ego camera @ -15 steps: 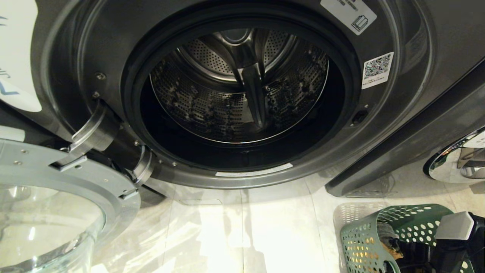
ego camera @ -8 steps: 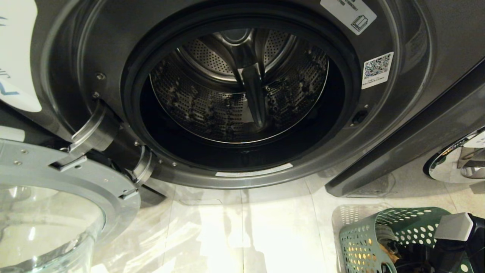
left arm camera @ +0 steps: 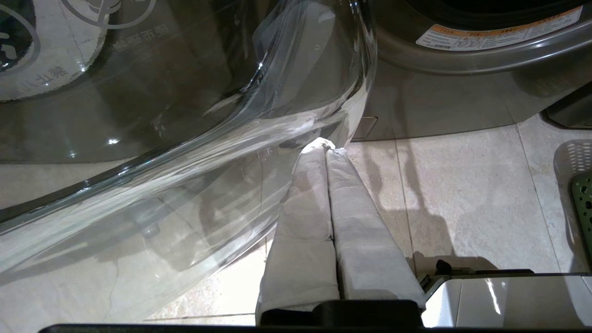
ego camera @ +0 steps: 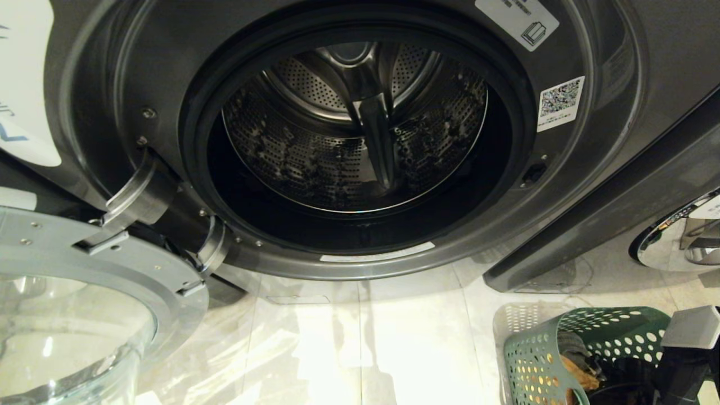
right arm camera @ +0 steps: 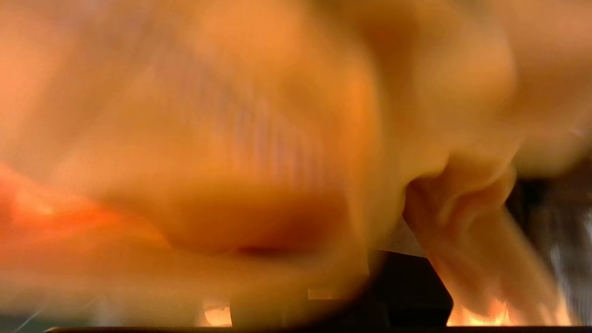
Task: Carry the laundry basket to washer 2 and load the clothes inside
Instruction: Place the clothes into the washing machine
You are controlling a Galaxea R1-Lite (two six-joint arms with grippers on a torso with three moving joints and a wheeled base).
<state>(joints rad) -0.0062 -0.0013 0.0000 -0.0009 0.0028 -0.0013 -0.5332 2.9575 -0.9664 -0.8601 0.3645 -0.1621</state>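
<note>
Right tool point(ego camera: 664, 388) inside laundry basket point(ego camera: 540, 349) — among clothes point(right arm camera: 231, 138)

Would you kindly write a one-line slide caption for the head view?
Open washer with empty drum, door swung left, green laundry basket on the floor at right.

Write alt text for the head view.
An open dark grey front-load washer fills the view, its perforated steel drum empty and its glass door swung open at lower left. At lower right, a green laundry basket holding clothes stands on the pale tiled floor.
</note>
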